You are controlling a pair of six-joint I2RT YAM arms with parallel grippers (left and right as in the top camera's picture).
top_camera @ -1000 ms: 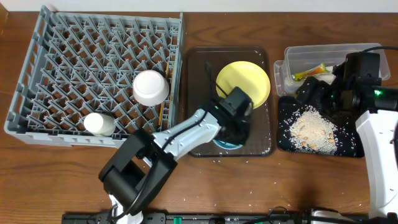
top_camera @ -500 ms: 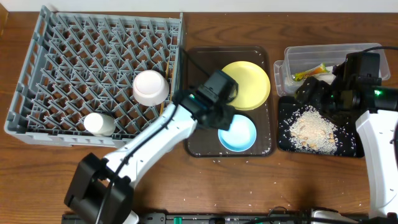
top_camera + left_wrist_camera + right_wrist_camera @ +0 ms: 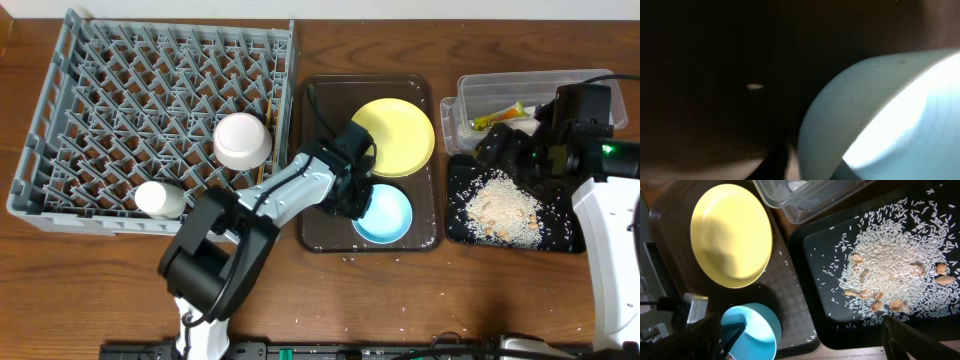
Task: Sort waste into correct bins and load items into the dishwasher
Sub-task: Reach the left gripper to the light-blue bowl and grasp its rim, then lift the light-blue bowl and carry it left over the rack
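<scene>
The light blue bowl [image 3: 385, 215] [image 3: 752, 332] sits on the dark brown tray, in front of the yellow plate [image 3: 393, 135] [image 3: 732, 235]. My left gripper [image 3: 352, 195] is open at the bowl's left rim, with one finger inside the bowl [image 3: 880, 115]. The white bowl [image 3: 241, 140], white cup [image 3: 160, 198] and chopsticks [image 3: 265, 140] are in the grey dish rack [image 3: 100, 60]. My right gripper [image 3: 497, 148] [image 3: 800, 347] is open and empty above the black tray [image 3: 460, 225] of white rice grains and nut shells. The sachet [image 3: 497, 118] and a bit of white wrapper [image 3: 521, 128] lie in the clear tub [image 3: 470, 85].
The dark brown serving tray [image 3: 320, 100] lies between the rack and the bins. Loose rice grains are scattered on this tray and on the wooden table's front edge [image 3: 400, 310]. The right arm hangs over the tub's right half.
My left arm lifted from the blue bowl toward the plate, then came back down at the bowl's left rim. The bowl shifted slightly to the right. The right arm has not moved.
</scene>
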